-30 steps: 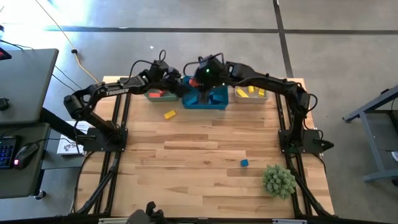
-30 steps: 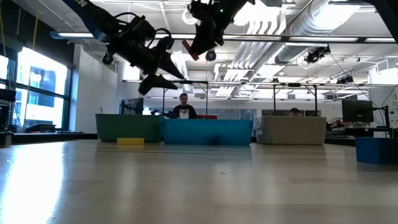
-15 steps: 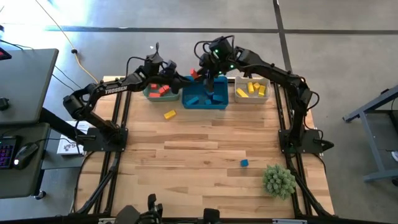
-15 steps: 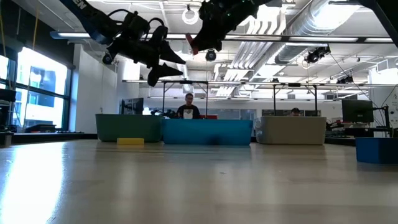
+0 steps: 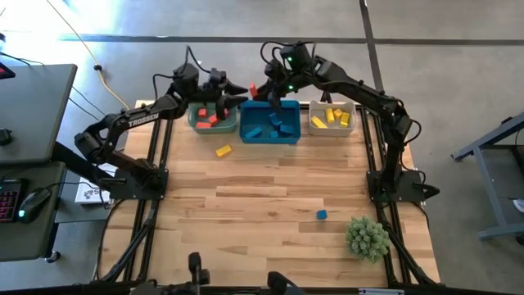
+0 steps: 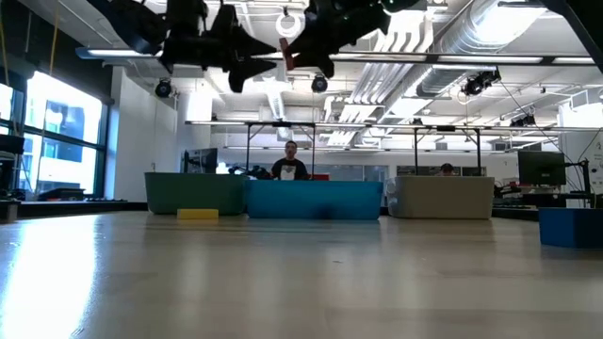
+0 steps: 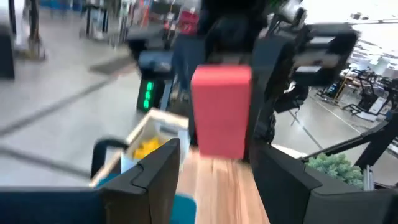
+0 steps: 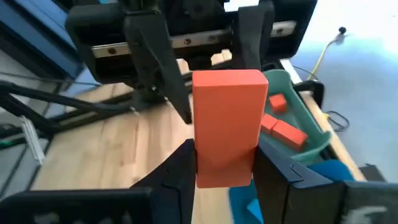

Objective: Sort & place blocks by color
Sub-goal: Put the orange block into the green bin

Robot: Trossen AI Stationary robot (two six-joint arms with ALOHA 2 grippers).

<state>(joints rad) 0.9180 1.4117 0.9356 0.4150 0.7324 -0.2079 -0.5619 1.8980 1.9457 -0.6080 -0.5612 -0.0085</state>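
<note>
High above the far edge of the pale wooden table (image 5: 270, 197), the right gripper (image 5: 260, 87) clenched a red rectangular block (image 8: 227, 127) upright between its fingers. Facing it, the left gripper (image 5: 233, 93) stood released, its jaws parted on either side of that block without touching it. Below sat the green bin (image 5: 195, 123) holding red blocks, beside the blue bin (image 5: 268, 139).

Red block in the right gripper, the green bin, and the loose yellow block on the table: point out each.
red block (image 8: 225, 127), right wrist view, its front face.
green bin (image 5: 195, 124), high view, its left rim.
yellow block (image 5: 223, 151), high view, its top face.
</note>
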